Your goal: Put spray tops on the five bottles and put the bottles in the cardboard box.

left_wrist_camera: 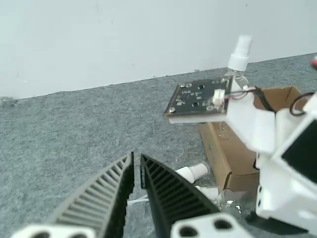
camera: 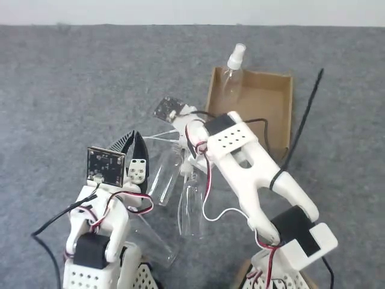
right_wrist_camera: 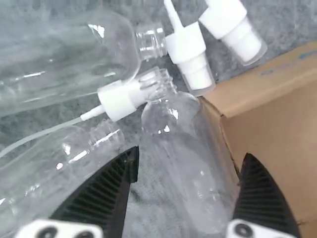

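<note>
Capped bottle [camera: 231, 81] in cardboard box [camera: 264, 99]; loose bottles [camera: 191, 208], seemingly uncapped, beside

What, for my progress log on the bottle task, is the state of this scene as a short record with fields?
cardboard box: open, by the right arm
capped bottle: upright at the box's far corner, apparently inside
uncapped bottles: several, lying between the arms
spray tops: loose, lying near the box
left gripper: shut, empty
right gripper: open, over a lying bottle beside the box
</note>
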You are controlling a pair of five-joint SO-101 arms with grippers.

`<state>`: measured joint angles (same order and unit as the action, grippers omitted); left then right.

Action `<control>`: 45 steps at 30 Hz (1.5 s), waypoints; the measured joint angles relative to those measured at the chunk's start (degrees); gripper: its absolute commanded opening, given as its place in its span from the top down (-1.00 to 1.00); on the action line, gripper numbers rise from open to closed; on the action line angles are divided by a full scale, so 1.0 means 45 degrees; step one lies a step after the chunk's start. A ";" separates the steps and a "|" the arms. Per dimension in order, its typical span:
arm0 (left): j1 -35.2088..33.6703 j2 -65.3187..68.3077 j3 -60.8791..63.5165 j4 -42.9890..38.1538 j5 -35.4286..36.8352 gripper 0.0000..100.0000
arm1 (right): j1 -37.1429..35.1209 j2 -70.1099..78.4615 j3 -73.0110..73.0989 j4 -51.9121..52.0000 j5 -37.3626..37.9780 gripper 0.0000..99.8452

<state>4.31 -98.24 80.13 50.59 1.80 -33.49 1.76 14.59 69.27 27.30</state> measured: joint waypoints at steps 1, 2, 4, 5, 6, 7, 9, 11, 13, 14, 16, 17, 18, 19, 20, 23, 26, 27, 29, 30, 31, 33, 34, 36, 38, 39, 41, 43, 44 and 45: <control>0.0000 0.0000 0.0000 0.0000 0.0000 0.98 | 0.0000 0.0000 -0.0410 0.0293 0.0000 0.48; 0.0000 0.0000 0.0000 0.0000 0.0000 0.98 | 0.0000 0.0000 -0.0781 0.0567 0.0000 0.48; 0.0000 0.0000 0.0000 0.0000 0.0000 0.98 | 0.0000 0.0000 -0.1504 0.1055 0.0000 0.48; 0.0000 0.0000 0.0000 0.0000 0.0000 0.98 | 0.0000 0.0000 -0.1817 0.1309 0.0000 0.47; 0.0000 0.0000 0.0000 0.0000 0.0000 0.98 | 0.0000 0.0000 -0.2071 0.1524 0.0000 0.45; 0.0000 0.0000 0.0000 0.0000 0.0000 0.98 | 0.0000 0.0000 -0.2247 0.1778 0.0000 0.43; 0.0000 0.0000 0.0000 0.0000 0.0000 0.98 | 0.0000 0.0000 -0.2422 0.2168 0.0000 0.40; 0.0000 0.0000 0.0000 0.0000 0.0000 0.98 | 0.0000 0.0000 -0.2442 0.2520 0.0000 0.39; 0.0000 0.0000 0.0000 0.0000 0.0000 0.98 | 0.0000 0.0000 -0.2442 0.2813 0.0000 0.39; 0.0000 0.0000 0.0000 0.0000 0.0000 0.98 | 0.0000 0.0000 -0.2442 0.2911 0.0000 0.39; 0.0000 0.0000 0.0000 0.0000 0.0000 0.98 | -0.0156 0.0000 -0.2442 0.2950 -0.0020 0.39; 0.0000 0.0000 0.0000 0.0000 0.0000 0.98 | -0.0313 0.0000 -0.2422 0.2950 -0.0020 0.39; 0.0000 0.0000 0.0000 0.0000 0.0000 0.98 | -0.0508 0.0000 -0.2344 0.2950 0.0117 0.39; 0.0000 0.0000 0.0000 0.0000 0.0000 0.98 | -0.0723 0.0000 -0.2129 0.2950 0.0274 0.39; 0.0000 0.0000 0.0000 0.0000 0.0000 0.98 | -0.0957 0.0000 -0.1875 0.2930 0.0449 0.39; 0.0000 0.0000 0.0000 0.0000 0.0000 0.98 | -0.1309 0.0000 -0.0879 0.2227 0.0625 0.39; 0.0000 0.0000 0.0000 0.0000 0.0000 0.98 | -0.1270 0.0000 -0.0215 0.1700 0.0664 0.39; 0.0000 0.0000 0.0000 0.0000 0.0000 0.98 | -0.1270 0.0000 -0.0117 0.1602 0.0664 0.39; 0.0000 0.0000 0.0000 0.0000 0.0000 0.98 | -0.1289 0.0000 0.0000 0.1524 0.0664 0.39; 0.0000 0.0000 0.0000 0.0000 0.0000 0.98 | -0.1289 0.0000 0.0000 0.1524 0.0664 0.39; 0.0000 0.0000 0.0000 0.0000 0.0000 0.98 | -0.1289 0.0000 0.0000 0.1465 0.0664 0.39; 0.0000 0.0000 0.0000 0.0000 0.0000 0.98 | -0.1289 0.0000 0.0000 0.1407 0.0664 0.39; 0.0000 0.0000 0.0000 0.0000 0.0000 0.98 | -0.1289 0.0000 0.0000 0.1407 0.0664 0.39; 0.0000 0.0000 0.0000 0.0000 0.0000 0.98 | -0.1289 0.0000 0.0039 0.1407 0.0664 0.39; 0.0000 0.0000 0.0000 0.0000 0.0000 0.98 | -0.1270 0.0000 0.0371 0.1114 0.0664 0.40; 0.0000 0.0020 0.0000 0.0000 0.0000 0.98 | -0.1250 0.0000 0.0606 0.0821 0.0664 0.40; 0.0020 0.0020 0.0020 0.0000 0.0000 0.98 | -0.1250 -0.0020 0.1055 0.0293 0.0645 0.46; 0.0020 0.0039 0.0039 0.0000 0.0000 0.98 | -0.1250 -0.0039 0.1309 -0.0137 0.0645 0.52; 0.0020 0.0039 0.0039 0.0000 0.0000 0.98 | -0.1250 -0.0039 0.1368 -0.0313 0.0645 0.55; 0.0020 0.0039 0.0039 0.0000 0.0000 0.98 | -0.1231 -0.0039 0.1368 -0.0430 0.0645 0.56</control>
<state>4.40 -98.07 80.31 50.59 1.80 -39.03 1.58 20.75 67.34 30.20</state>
